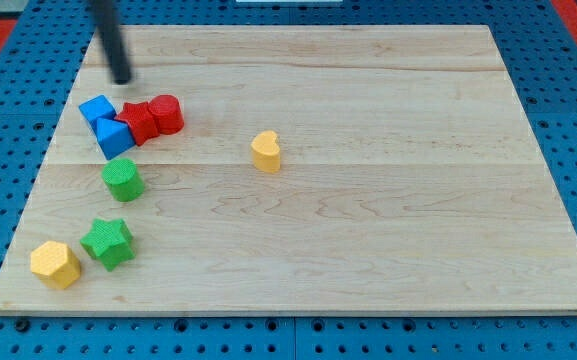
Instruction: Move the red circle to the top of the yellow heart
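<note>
The red circle point(167, 113) sits at the view's upper left, touching a second red block point(138, 122) on its left. The yellow heart point(265, 151) stands alone near the middle of the board, to the right of and a little below the red circle. My tip point(121, 79) is at the view's upper left, above and to the left of the red circle, just above the blue blocks, touching no block.
Two blue blocks point(97, 109) point(115, 137) touch the red block's left side. A green round block point(122, 179) lies below them. A green star point(108, 242) and a yellow hexagon point(55, 264) sit at the lower left. The wooden board point(388, 220) rests on a blue pegboard.
</note>
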{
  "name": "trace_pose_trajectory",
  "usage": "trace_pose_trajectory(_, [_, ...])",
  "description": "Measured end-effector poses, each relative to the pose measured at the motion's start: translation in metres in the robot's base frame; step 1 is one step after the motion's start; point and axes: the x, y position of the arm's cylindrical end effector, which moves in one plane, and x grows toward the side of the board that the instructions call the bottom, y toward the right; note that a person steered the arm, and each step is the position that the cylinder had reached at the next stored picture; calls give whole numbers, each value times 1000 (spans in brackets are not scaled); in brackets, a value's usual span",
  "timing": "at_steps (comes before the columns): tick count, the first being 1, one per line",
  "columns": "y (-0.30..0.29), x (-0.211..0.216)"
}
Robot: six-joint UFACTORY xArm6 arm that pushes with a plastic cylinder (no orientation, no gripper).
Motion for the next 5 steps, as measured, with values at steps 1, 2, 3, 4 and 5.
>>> trace_pose_trajectory(1, [-22,6])
trace_pose_trajectory(2, [-20,43])
trace_pose_trajectory(3, [-20,63])
trace_pose_trajectory(4, [44,64])
trace_pose_trajectory(5, [133,63])
